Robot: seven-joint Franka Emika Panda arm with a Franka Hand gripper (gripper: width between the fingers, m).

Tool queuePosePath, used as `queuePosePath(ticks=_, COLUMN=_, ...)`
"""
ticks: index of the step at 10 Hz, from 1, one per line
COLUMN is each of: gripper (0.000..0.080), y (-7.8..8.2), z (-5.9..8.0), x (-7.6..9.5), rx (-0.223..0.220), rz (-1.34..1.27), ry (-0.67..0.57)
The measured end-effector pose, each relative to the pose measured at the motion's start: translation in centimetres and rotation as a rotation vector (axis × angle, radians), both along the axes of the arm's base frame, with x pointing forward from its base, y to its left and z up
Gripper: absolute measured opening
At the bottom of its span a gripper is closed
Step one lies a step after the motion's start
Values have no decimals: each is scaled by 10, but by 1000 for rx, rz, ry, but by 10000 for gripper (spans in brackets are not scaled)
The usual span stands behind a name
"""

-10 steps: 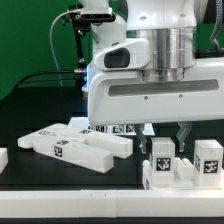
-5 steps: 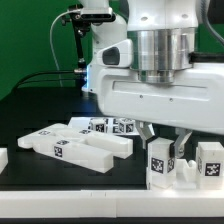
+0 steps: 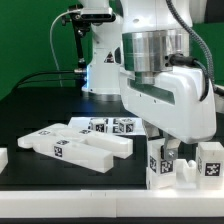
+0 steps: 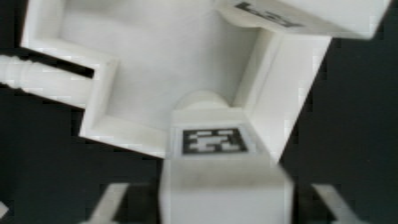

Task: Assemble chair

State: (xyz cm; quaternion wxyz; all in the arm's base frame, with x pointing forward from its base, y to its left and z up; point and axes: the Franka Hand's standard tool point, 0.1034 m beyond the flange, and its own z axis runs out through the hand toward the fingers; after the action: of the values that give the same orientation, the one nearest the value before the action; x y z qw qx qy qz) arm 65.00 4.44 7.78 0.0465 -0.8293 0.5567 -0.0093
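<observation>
White chair part's (image 4: 228, 185) black tag (image 4: 214, 140) sits inside the spread claw (image 4: 222, 200).

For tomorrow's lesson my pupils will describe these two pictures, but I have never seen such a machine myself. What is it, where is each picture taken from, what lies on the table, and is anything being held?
The big white machine is a robot arm that builds a chair from loose parts. One picture comes from a camera standing off the arm. The other comes from a camera on the arm's wrist, looking along its gripper.

On the black table lie white chair parts carrying black-and-white square tags. There is a two-pronged part toward the exterior view's left and a tagged part at its right edge.

The gripper, a hand with two fingers, is down over an upright part. The wrist view shows what seems to be that part close up. The pictures do not show whether the fingers are clamped on it.
</observation>
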Motion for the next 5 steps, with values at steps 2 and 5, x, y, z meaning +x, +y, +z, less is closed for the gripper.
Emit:
queuePosePath(ticks=2, gripper=620, y=3, z=-1, x=-4, rx=-30, rz=357, ry=4)
queuePosePath(ticks=5, gripper=648, y=5, z=-1, x=-6, rx=-34, rz=681, ry=3)
